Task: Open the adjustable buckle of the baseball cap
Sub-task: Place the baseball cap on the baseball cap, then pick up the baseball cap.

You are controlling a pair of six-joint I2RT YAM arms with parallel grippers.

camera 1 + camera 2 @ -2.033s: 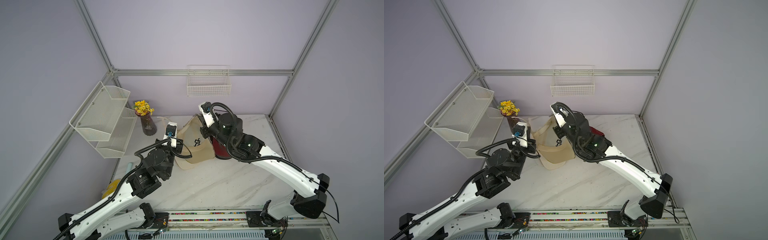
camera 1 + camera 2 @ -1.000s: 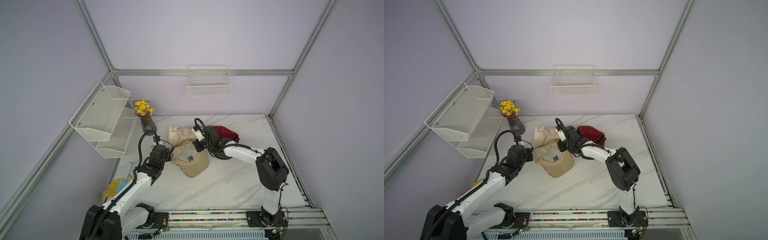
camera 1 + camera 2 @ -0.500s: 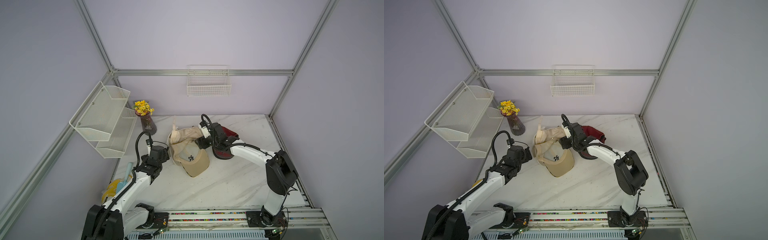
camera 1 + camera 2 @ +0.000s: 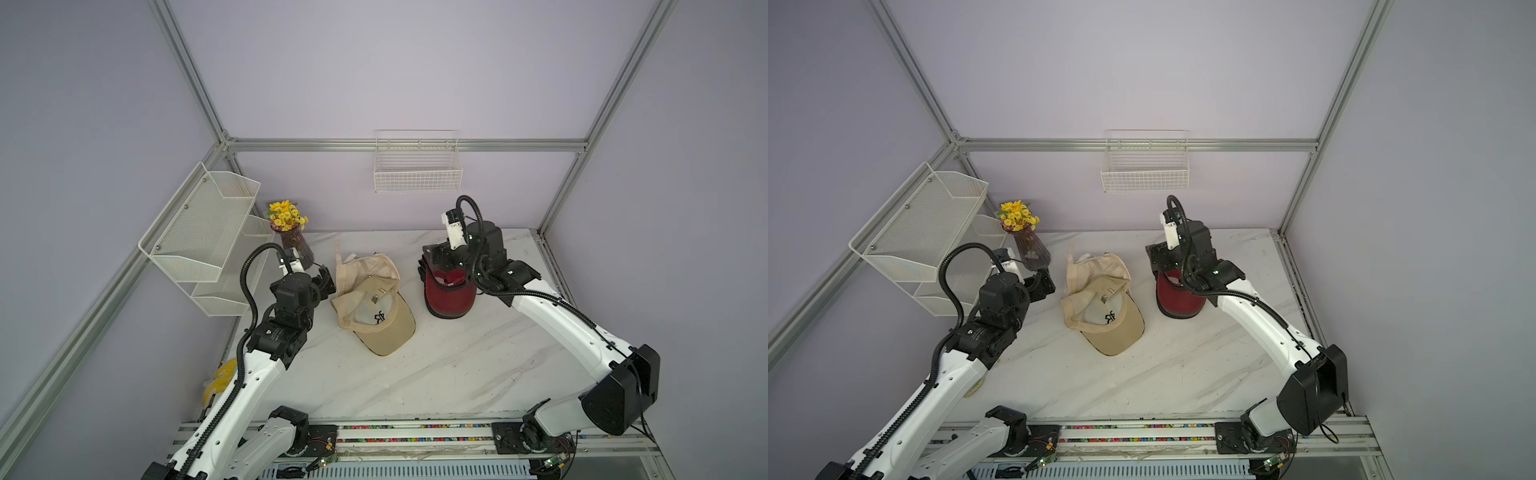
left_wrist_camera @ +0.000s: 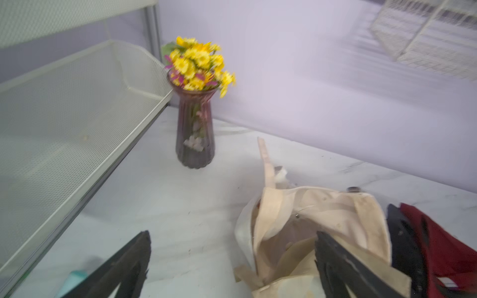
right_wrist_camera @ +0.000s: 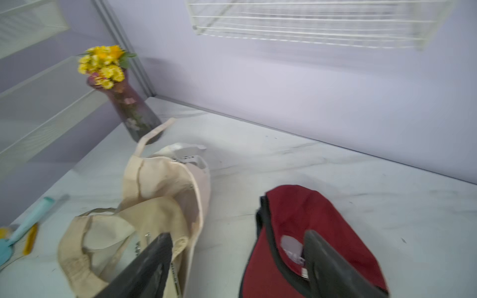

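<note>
Freed from both arms' grip since a second ago, the beige baseball cap (image 4: pixel 376 309) now lies crumpled on the marble table (image 4: pixel 457 374), slightly toward 10 o'clock from its middle in both top views. At the cap's 9 o'clock the left claw (image 4: pixel 326 283) has drawn back, jaws spread wide and holding nothing. The right claw (image 4: pixel 432 257), at 2 o'clock, has also pulled away, open a little less wide and empty. It hangs over the back of a dark red cap (image 4: pixel 451 297) and hides part of it; contact cannot be judged. A loose strap (image 5: pixel 267 160) sticks up from the beige cap. The buckle (image 4: pixel 375 298) shows only as a small metal glint, too small to tell whether it is undone. Both wrist views are motion-blurred, and the brim is cut off in the left one. A vase of yellow flowers (image 4: pixel 293 245) stands at the cap's 10 o'clock, its base partly hidden behind the left wrist in the top left view.
</note>
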